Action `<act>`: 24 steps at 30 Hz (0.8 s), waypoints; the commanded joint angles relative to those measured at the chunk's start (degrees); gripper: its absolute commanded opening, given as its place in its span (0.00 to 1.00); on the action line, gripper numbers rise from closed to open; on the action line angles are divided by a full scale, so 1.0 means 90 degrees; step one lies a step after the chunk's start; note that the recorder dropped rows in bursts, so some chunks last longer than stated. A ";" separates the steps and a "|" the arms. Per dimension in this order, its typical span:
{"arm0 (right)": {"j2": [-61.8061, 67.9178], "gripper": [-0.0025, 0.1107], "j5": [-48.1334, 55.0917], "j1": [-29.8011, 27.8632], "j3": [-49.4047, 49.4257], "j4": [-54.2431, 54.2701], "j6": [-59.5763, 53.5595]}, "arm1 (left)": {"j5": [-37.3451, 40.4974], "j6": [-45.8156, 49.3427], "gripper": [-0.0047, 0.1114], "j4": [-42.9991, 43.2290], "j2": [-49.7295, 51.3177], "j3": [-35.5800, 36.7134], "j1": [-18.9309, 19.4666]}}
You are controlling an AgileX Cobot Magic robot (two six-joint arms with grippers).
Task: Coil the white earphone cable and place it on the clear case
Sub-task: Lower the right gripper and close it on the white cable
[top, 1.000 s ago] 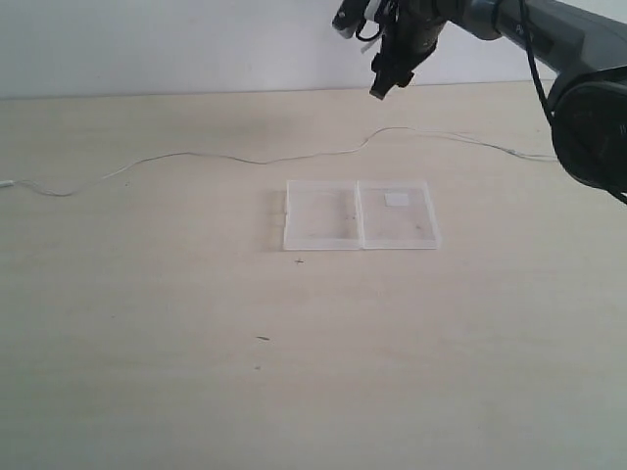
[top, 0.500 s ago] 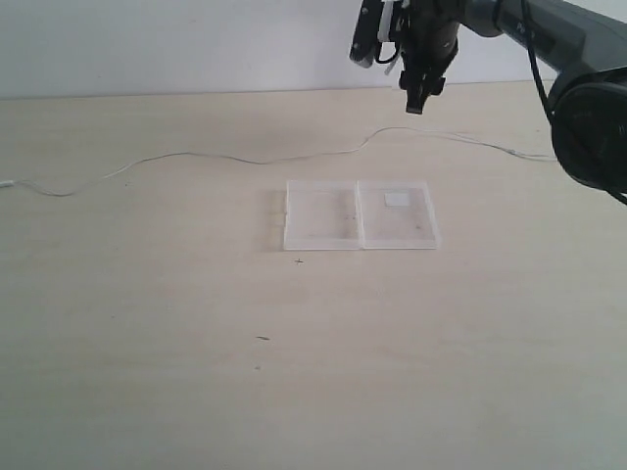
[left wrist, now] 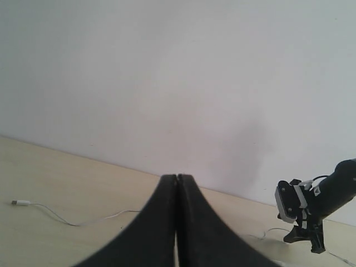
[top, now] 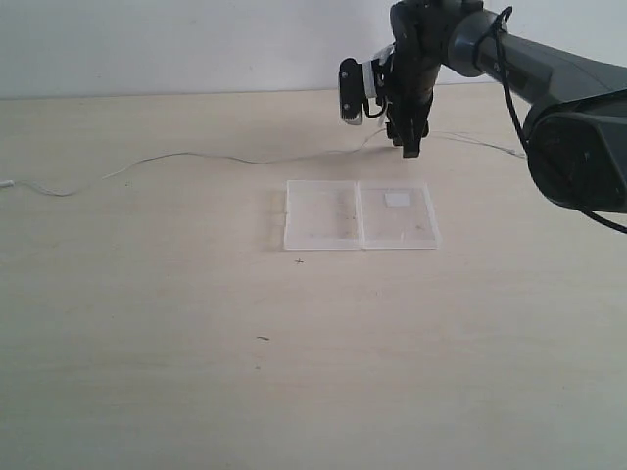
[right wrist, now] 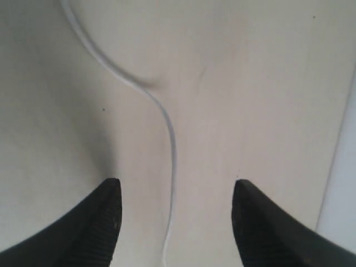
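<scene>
1. The right gripper (right wrist: 173,222) holds its two dark, ribbed fingers (right wrist: 105,222) apart and grips nothing. The white earphone cable (right wrist: 169,133) lies on the table (top: 294,372) and runs straight through the gap. It is straddled, not pinched, and touches neither pad. I read this as a line-up so the jaws can shut on the wire squarely.
2. In the exterior view that gripper points mostly down, at a slight tilt, upper right of centre, with its tips close to the tabletop. It stands just beyond the far edge of the clear case (top: 323,215). A steep approach suits a wire lying flat on the wood.
3. The cable stretches across the upper part of the exterior view. It runs from its plug (top: 5,183) at the far left edge, through a shallow wave, past the gripper and toward the right edge. There it seems to divide into two strands, and the earbuds cannot be made out.
4. The case lies opened flat at the centre, two halves side by side, with a small white label (top: 397,199) on the right half. Nothing rests on it, and the cable passes beyond it without touching.
5. The left gripper (left wrist: 177,181) has its fingers pressed together on nothing. It is raised and looks across the table, probably parked clear, and it does not show in the exterior view.
6. Coiling looks not yet begun. A wire this thin and limp calls for a low, centred pinch, or it may slip out.
</scene>
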 commanded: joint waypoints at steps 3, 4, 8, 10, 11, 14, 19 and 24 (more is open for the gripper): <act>0.0233 0.52 -0.0706 -0.0008 -0.0053 -0.0615 0.0043 | -0.0036 -0.0034 0.04 -0.0001 -0.0028 -0.0015 0.0014; 0.0273 0.52 -0.0799 -0.0008 -0.0053 -0.0618 0.0043 | -0.0036 -0.0034 0.04 -0.0001 -0.0028 -0.0015 0.0014; 0.0360 0.52 -0.1071 0.0005 -0.0053 -0.0556 0.0043 | -0.0036 -0.0034 0.04 -0.0001 -0.0028 -0.0015 0.0014; 0.0424 0.52 -0.1127 0.0031 -0.0053 -0.0516 0.0031 | -0.0036 -0.0034 0.04 -0.0001 -0.0028 -0.0015 0.0014; 0.0456 0.52 -0.1127 0.0063 -0.0053 -0.0490 0.0015 | -0.0036 -0.0034 0.04 -0.0001 -0.0028 -0.0015 0.0014; 0.0522 0.52 -0.1081 0.0138 -0.0053 -0.0419 -0.0078 | -0.0036 -0.0034 0.04 -0.0001 -0.0028 -0.0015 0.0014; 0.0550 0.52 -0.1036 0.0290 -0.0053 -0.0288 -0.0078 | -0.0036 -0.0034 0.04 -0.0001 -0.0028 -0.0015 0.0014; 0.0550 0.52 -0.0867 0.0442 -0.0053 -0.0285 -0.0101 | -0.0036 -0.0034 0.04 -0.0001 -0.0028 -0.0015 0.0014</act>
